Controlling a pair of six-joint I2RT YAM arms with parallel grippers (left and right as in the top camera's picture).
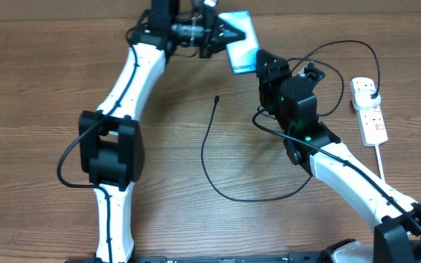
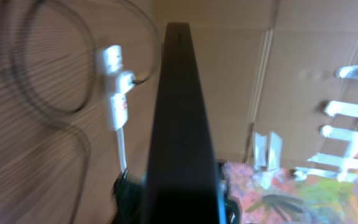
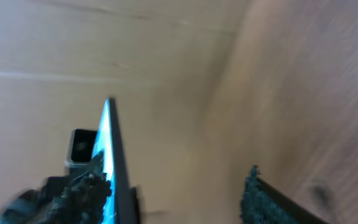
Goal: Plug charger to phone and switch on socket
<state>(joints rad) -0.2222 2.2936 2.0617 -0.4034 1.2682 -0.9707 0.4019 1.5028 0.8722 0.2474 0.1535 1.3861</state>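
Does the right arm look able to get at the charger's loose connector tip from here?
Probably yes: the connector tip lies bare on the table, left of the right claw, nothing between them. The phone in the left claw sits further back.

1. On the phone (image 1: 240,40), clamped in the left gripper (image 1: 221,34), a short dark line of small print sits on the pale blue screen. It is at the end nearest the right gripper (image 1: 265,64), and its letters are too small to read.
2. The power strip (image 1: 370,109), well out past the right gripper's fingers, has small red marks on its white face. They are too small to make out as letters or signs.
3. In the left wrist view, the power strip (image 2: 115,87) beyond the fingers shows only a blurred red smudge.
4. No text, brand or number is legible in any view.
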